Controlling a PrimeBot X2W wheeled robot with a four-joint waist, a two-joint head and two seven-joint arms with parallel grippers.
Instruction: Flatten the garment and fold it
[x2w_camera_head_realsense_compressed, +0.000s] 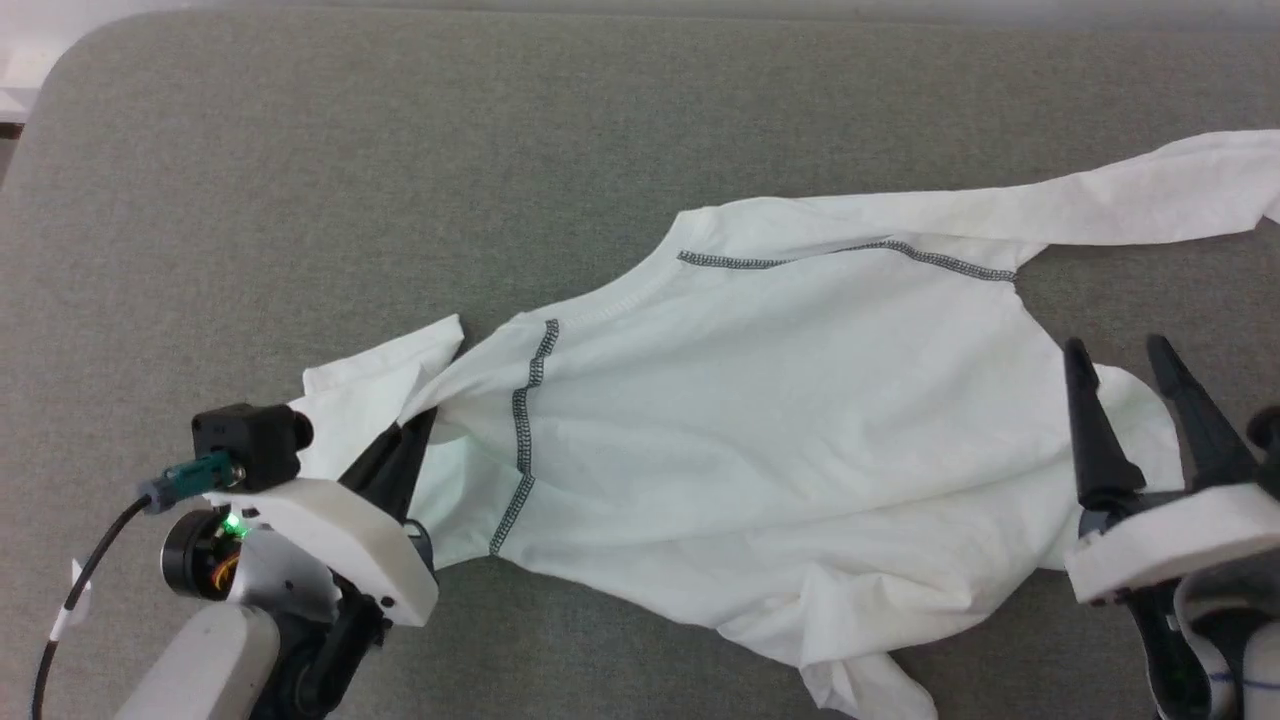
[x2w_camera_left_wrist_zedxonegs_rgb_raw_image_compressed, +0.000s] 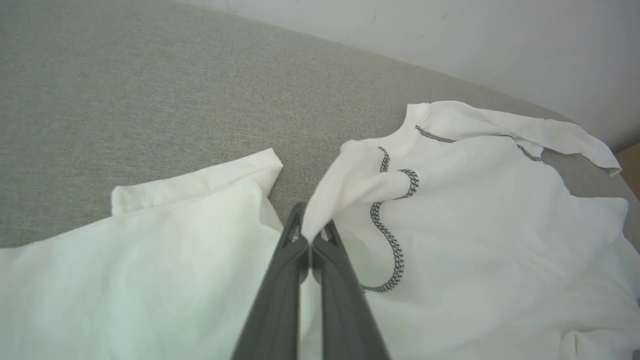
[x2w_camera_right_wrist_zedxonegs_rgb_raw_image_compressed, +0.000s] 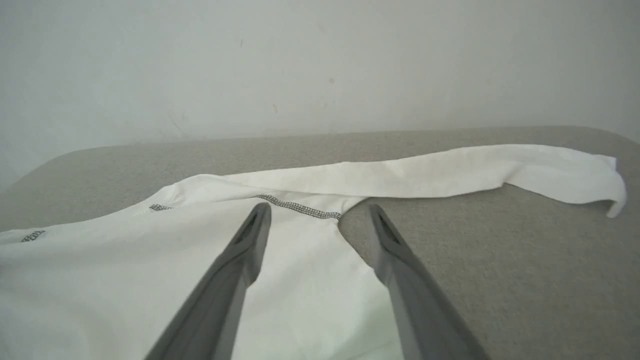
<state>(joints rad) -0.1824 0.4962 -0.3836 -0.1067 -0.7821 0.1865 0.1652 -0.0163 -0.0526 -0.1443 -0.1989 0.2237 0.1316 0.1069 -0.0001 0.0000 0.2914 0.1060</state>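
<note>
Sleeve tip and lower fold of the garment (x2w_camera_head_realsense_compressed: 800, 430), beyond head view's edges.

Surface: a broad grey woven-fabric tabletop (x2w_camera_head_realsense_compressed: 400, 150), matte, with a rounded far-left corner.
Wall: a plain pale wall (x2w_camera_right_wrist_zedxonegs_rgb_raw_image_compressed: 320, 60) stands right behind the far edge, marked by a few faint scuffs.
Past the edge: a small tan patch (x2w_camera_left_wrist_zedxonegs_rgb_raw_image_compressed: 631, 167), too little to identify.
Light: soft, even, faint shadows.

The right gripper (x2w_camera_right_wrist_zedxonegs_rgb_raw_image_compressed: 319, 210) stands with its two dark fingers spread wide above the white garment (x2w_camera_right_wrist_zedxonegs_rgb_raw_image_compressed: 100, 280); a line of dark stitching (x2w_camera_right_wrist_zedxonegs_rgb_raw_image_compressed: 300, 207) runs between the fingertips; one sleeve (x2w_camera_right_wrist_zedxonegs_rgb_raw_image_compressed: 475, 172) stretches rightward across the grey surface (x2w_camera_right_wrist_zedxonegs_rgb_raw_image_compressed: 525, 275); a pale wall (x2w_camera_right_wrist_zedxonegs_rgb_raw_image_compressed: 320, 65) stands behind.
</note>
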